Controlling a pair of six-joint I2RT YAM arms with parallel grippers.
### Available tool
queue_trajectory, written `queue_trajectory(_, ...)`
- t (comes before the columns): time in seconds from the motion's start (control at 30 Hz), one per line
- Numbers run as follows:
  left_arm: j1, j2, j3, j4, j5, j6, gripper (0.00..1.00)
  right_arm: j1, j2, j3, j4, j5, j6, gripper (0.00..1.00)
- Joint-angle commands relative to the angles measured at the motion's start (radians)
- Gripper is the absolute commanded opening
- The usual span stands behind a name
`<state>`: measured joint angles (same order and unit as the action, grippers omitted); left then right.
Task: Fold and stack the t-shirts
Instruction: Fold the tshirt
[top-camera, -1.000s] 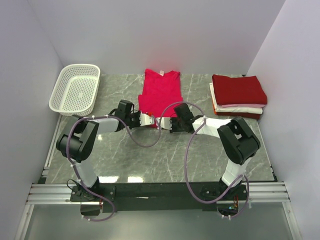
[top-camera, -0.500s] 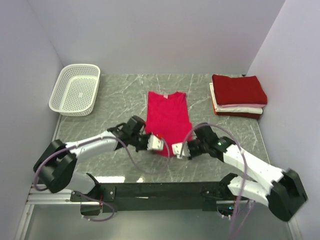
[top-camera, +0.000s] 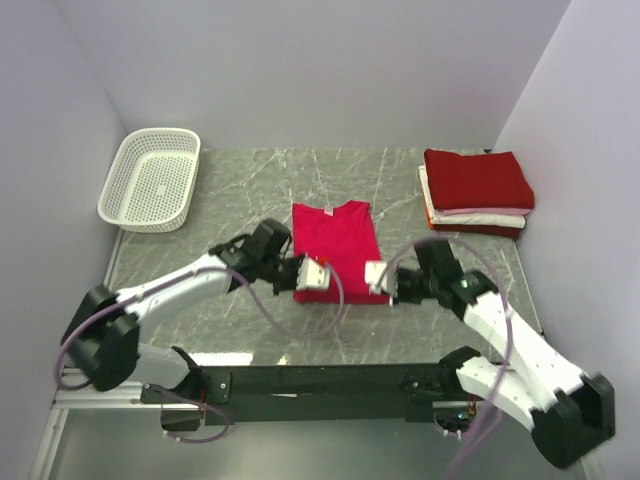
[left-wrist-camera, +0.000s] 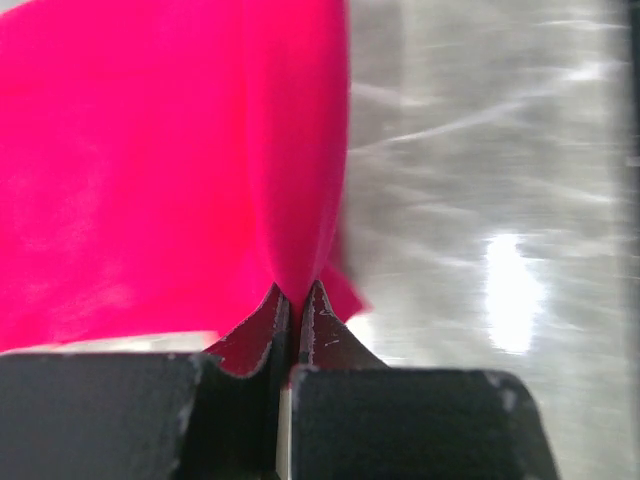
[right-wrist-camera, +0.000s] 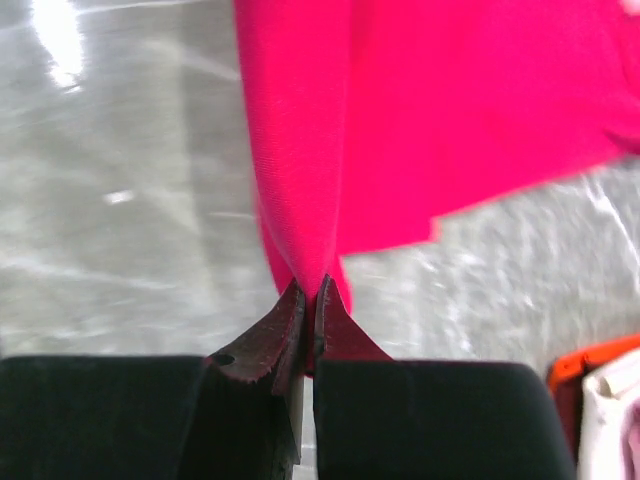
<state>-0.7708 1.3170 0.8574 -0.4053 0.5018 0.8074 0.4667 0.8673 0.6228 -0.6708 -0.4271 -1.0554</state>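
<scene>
Overhead, the grey marbled table (top-camera: 240, 330) takes up most of the white-walled cell. At its centre lies the bright pinkish-red t-shirt (top-camera: 335, 235), with the collar toward the far wall and the body spread flat.

In the far right corner, well apart from that shirt, is a folded stack. The crimson t-shirt (top-camera: 478, 178) is on top and the white t-shirt (top-camera: 480, 214) is beneath it, with a thin reddish layer at the bottom. The white lattice basket (top-camera: 150, 178) sits in the far left corner.

The left gripper (top-camera: 314, 274) is clenched on the shirt's near left corner. In the left wrist view the cloth (left-wrist-camera: 150, 170) gathers into a ridge that ends between the pressed-together jaws of that gripper (left-wrist-camera: 295, 292).

The right gripper (top-camera: 378, 276) is clamped on the near right corner. In the right wrist view a similar fold of cloth (right-wrist-camera: 450, 110) runs into its closed tips (right-wrist-camera: 308, 285).
</scene>
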Motion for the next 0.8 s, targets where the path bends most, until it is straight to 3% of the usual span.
queue_trajectory(0.0, 0.123, 0.121, 0.132, -0.006, 0.049, 0.108, 0.0, -0.11, 0.186, 0.186, 0.126, -0.013, 0.066, 0.0)
queue_trajectory(0.2, 0.287, 0.348, 0.403, 0.017, 0.133, 0.148, 0.0, -0.158, 0.506, 0.455, 0.229, 0.017, 0.155, 0.0)
queue_trajectory(0.37, 0.36, 0.565, 0.603, 0.011, 0.156, 0.144, 0.0, -0.191, 0.728, 0.678, 0.243, 0.036, 0.209, 0.0)
queue_trajectory(0.63, 0.429, 0.749, 0.732, 0.054, 0.162, 0.073, 0.01, -0.2, 0.996, 0.916, 0.243, 0.056, 0.25, 0.0)
queue_trajectory(0.73, 0.432, 0.78, 0.755, 0.089, 0.138, 0.02, 0.09, -0.198, 1.039, 0.937, 0.266, 0.091, 0.27, 0.01)
queue_trajectory(0.77, 0.432, 0.784, 0.761, 0.111, 0.103, -0.009, 0.24, -0.2, 1.047, 0.939, 0.276, 0.105, 0.284, 0.04)
